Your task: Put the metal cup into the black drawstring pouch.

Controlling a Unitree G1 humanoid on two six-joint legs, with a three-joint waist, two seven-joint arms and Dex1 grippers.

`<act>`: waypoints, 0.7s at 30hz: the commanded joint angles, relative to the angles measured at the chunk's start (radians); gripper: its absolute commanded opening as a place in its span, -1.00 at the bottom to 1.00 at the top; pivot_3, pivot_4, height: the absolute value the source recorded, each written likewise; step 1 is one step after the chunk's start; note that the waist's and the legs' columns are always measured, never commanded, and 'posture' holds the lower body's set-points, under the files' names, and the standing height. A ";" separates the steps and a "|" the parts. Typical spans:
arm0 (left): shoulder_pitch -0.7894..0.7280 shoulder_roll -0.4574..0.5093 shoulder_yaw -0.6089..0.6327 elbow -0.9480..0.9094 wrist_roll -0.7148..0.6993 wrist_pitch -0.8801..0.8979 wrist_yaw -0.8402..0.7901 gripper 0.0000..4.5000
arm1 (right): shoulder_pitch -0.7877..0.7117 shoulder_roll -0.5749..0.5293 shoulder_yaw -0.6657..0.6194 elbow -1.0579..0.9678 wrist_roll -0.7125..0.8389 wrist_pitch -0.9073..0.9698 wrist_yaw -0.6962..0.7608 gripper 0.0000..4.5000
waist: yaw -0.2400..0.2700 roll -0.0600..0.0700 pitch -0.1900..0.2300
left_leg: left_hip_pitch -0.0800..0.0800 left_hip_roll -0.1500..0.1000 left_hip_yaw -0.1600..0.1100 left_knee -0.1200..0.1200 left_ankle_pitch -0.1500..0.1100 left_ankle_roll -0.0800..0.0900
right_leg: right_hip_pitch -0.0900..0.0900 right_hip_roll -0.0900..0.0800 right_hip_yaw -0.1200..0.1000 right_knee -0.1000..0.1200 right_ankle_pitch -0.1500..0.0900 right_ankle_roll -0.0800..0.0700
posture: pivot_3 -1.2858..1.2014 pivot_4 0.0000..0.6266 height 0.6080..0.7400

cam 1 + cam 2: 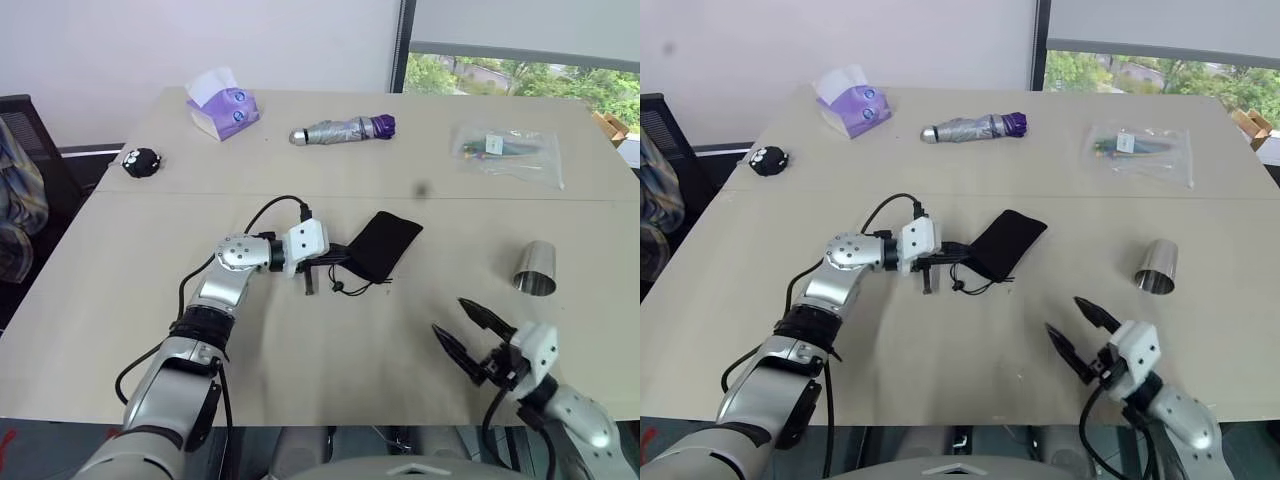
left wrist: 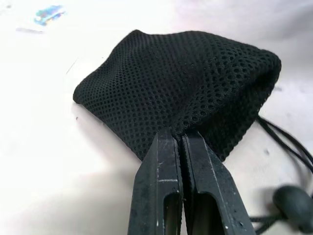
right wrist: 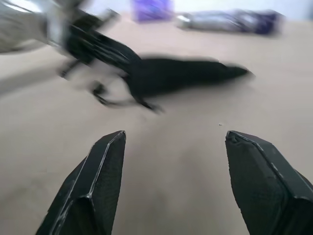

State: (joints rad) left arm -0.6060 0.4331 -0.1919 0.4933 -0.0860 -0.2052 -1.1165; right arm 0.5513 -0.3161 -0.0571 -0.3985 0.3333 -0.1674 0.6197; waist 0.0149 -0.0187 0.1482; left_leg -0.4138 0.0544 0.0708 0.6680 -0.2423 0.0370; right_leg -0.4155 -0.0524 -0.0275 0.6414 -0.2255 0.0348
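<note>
left eye view: the left gripper [image 1: 335,262] pinches the mouth edge of the black drawstring pouch [image 1: 385,243] mid-bench [image 1: 150,290]; the metal cup [image 1: 535,269] lies on its side to the right, well apart. left wrist view: fingers [image 2: 159,186] are together on mesh. right wrist view: the right gripper [image 3: 171,186] has its fingers apart, holding nothing.

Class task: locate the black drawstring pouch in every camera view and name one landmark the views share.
Left eye: black drawstring pouch mid-table, at the left gripper.
Right eye: centre.
Left wrist: mesh pinched by shut fingers.
Right wrist: beyond open fingers.
Shared landmark: folded umbrella.
</note>
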 commanded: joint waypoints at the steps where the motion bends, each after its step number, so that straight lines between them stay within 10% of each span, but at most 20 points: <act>1: -0.035 -0.048 0.047 -0.082 -0.052 0.121 0.082 -0.96 | 0.056 0.055 -0.120 -0.049 -0.021 -0.018 -0.145 0.46 | 0.001 0.000 0.000 | 0.000 0.000 0.000 0.000 0.000 0.000 | 0.000 0.000 0.000 0.000 0.000 0.000 | 0.03 -0.52 1.00; 18: -0.065 -0.183 0.036 -0.259 -0.043 0.483 0.341 -0.96 | -0.258 0.125 -0.281 0.082 -0.078 0.233 -0.488 0.46 | -0.001 0.000 0.000 | 0.000 -0.001 0.000 0.000 0.000 0.000 | 0.000 0.001 0.002 0.000 0.002 -0.003 | 0.03 -0.52 1.00; 21: -0.068 -0.191 0.037 -0.304 -0.050 0.544 0.365 -1.00 | -0.268 0.125 -0.296 0.095 -0.071 0.240 -0.493 -0.12 | -0.001 0.000 0.000 | 0.000 -0.001 0.000 0.000 0.000 0.000 | 0.000 0.001 0.002 0.000 0.002 -0.002 | 0.03 -0.52 1.00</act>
State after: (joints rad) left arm -0.6479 0.2493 -0.1633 0.2469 -0.1211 0.3152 -0.7657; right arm 0.2867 -0.1887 -0.3214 -0.2932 0.2510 0.0789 0.1369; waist 0.0137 -0.0186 0.1478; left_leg -0.4141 0.0536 0.0701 0.6679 -0.2423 0.0371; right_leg -0.4154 -0.0514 -0.0261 0.6419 -0.2236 0.0328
